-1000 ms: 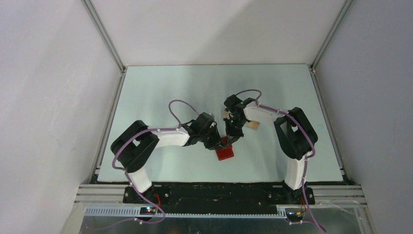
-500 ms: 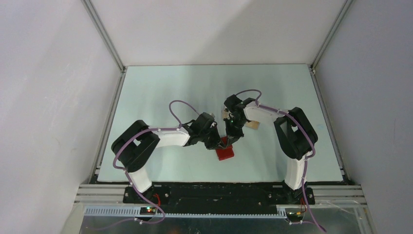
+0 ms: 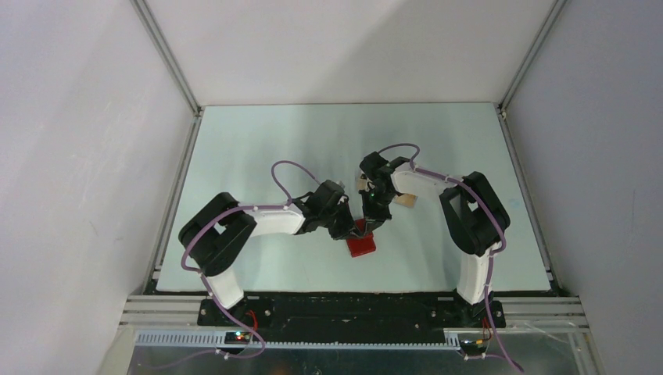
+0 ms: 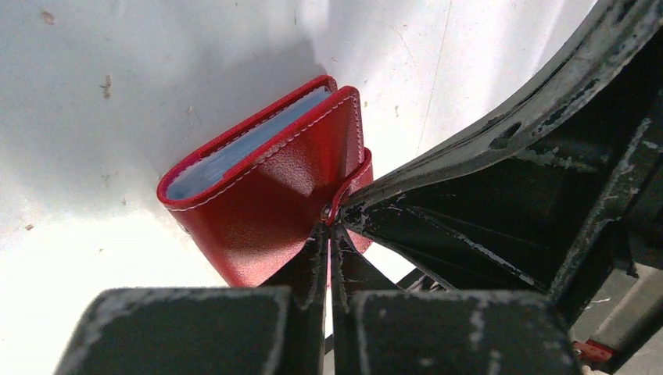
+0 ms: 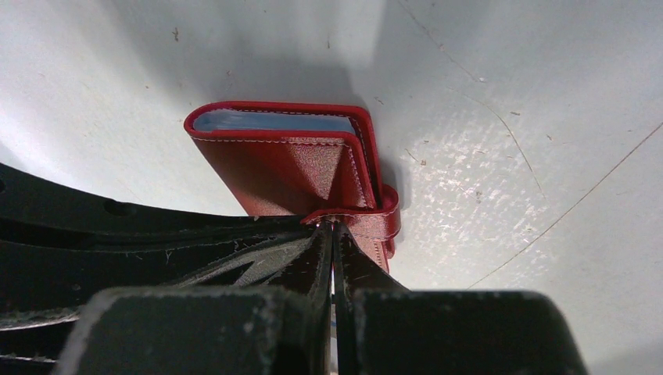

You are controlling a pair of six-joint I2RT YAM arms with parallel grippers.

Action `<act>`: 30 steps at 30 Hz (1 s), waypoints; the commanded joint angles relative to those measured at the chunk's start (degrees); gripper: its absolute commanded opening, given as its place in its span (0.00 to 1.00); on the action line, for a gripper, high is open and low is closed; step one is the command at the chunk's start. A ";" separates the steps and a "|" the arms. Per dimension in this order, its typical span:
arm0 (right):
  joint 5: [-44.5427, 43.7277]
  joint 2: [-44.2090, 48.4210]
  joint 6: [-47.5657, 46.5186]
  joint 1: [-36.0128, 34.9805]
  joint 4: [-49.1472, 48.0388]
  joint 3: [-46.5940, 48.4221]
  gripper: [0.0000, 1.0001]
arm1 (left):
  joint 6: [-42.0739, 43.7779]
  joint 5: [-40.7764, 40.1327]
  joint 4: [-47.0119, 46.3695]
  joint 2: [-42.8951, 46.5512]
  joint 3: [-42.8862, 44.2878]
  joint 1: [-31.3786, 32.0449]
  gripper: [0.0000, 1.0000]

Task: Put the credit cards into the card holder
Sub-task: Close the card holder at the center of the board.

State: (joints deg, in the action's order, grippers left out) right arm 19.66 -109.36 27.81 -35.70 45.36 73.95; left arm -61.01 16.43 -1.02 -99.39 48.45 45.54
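Both arms lean in to mid-table, left gripper [image 3: 351, 227] and right gripper [image 3: 368, 221] meeting tip to tip at the far edge of the red card holder [image 3: 363, 247]. A tan credit card [image 3: 405, 201] lies on the pale table [image 3: 258, 141], just beside the right arm.

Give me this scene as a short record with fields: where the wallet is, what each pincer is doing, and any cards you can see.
wallet: red, lying on the table, closed, blue-grey inside showing
left pincer: shut, pinching the wallet at its tab
right pincer: shut, pinching the same tab
card: at least one tan card on the table beside the right arm, apart from the wallet
cards in wallet: cannot tell
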 commanded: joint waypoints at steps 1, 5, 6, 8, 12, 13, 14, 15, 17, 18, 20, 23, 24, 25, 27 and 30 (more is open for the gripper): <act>-1.36 1.57 -0.22 0.00 0.04 0.93 0.00 | 0.51 -3.57 -1.01 1.69 1.82 -0.34 0.00; -1.00 1.68 -0.11 -0.11 -0.31 0.95 0.00 | 1.09 -3.17 -1.51 1.77 2.31 -0.30 0.00; -0.97 1.73 -0.12 -0.09 -0.35 0.98 0.00 | 1.27 -2.98 -1.86 1.82 2.34 -0.29 0.00; -1.14 2.14 -0.17 -0.03 -0.32 0.95 0.00 | 1.73 -2.77 -2.65 2.15 2.24 -0.31 0.00; -1.70 3.48 -0.32 0.09 -0.11 1.00 0.00 | 2.26 -3.15 -3.52 3.46 1.98 -0.28 0.00; -1.66 3.86 -0.27 0.13 -0.15 0.96 0.01 | 2.29 -3.24 -3.54 3.66 1.98 -0.28 0.00; -1.65 4.01 -0.23 0.16 -0.24 0.96 0.01 | 2.30 -3.26 -3.59 3.81 1.99 -0.28 0.00; -1.69 4.18 -0.22 0.19 -0.26 0.94 0.02 | 2.37 -3.30 -3.70 3.83 2.00 -0.32 0.00; -1.66 4.43 -0.22 0.32 -0.23 0.94 0.02 | 2.35 -3.00 -3.95 3.74 2.04 -0.34 0.00; -1.71 4.45 -0.28 0.30 -0.20 0.98 0.02 | 2.37 -2.92 -4.01 3.76 2.02 -0.18 0.00; -1.68 4.26 -0.42 0.28 -0.17 0.95 0.03 | 2.32 -2.89 -4.07 3.44 1.76 -0.30 0.00; -1.29 3.58 -0.46 0.05 -0.19 0.96 0.03 | 1.38 -2.90 -4.04 2.90 0.66 -0.24 0.00; -1.23 3.20 -0.47 -0.15 -0.19 0.99 0.03 | 0.86 -2.81 -4.00 2.81 0.33 -0.20 0.00; -1.21 2.97 -0.54 -0.28 -0.19 0.95 0.03 | 0.70 -2.83 -4.00 2.69 0.20 -0.24 0.00; -1.35 2.05 -0.56 -0.70 -0.30 0.95 0.03 | 0.67 -3.29 -3.63 2.82 -0.12 -0.08 0.00; -1.36 1.14 -0.39 -1.34 -0.86 0.93 0.02 | 1.53 -4.76 -1.51 3.03 -0.12 0.02 0.00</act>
State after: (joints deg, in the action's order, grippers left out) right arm 18.26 -107.33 27.77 -35.83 45.34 73.95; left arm -60.01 14.15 -2.44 -98.13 48.47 45.56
